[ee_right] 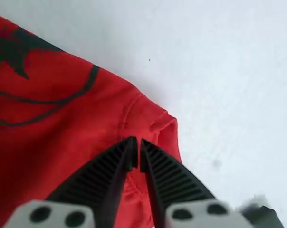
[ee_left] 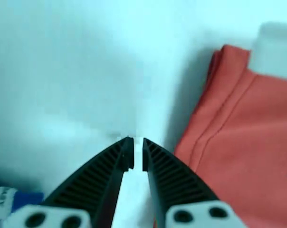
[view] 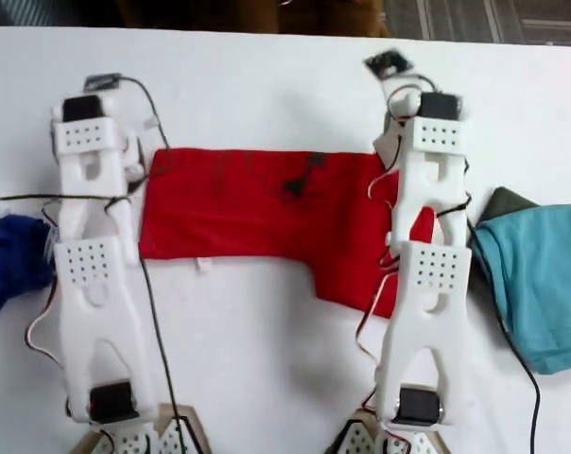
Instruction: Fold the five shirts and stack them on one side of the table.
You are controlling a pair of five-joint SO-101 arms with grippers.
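The red shirt (view: 238, 203) lies spread mid-worktop (view: 267, 85). The left pincer (ee_left: 135, 142) hangs over bare surface just beside the shirt's left hem, the right pincer (ee_right: 135, 143) over its right corner. Both have jaws all but together, gripping nothing. A pinch here might miss the hem or catch one layer, skewing the fold. A blue shirt (view: 7, 255) and a teal shirt (view: 541, 274) crowd the left and right sides, while the far edge offers bare room.

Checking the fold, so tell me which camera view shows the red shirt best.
The high view: it shows the red shirt nearly whole, spread flat on the table, with an arm covering part of one end. The left wrist view catches one seamed edge; the right wrist view catches a corner with dark print.
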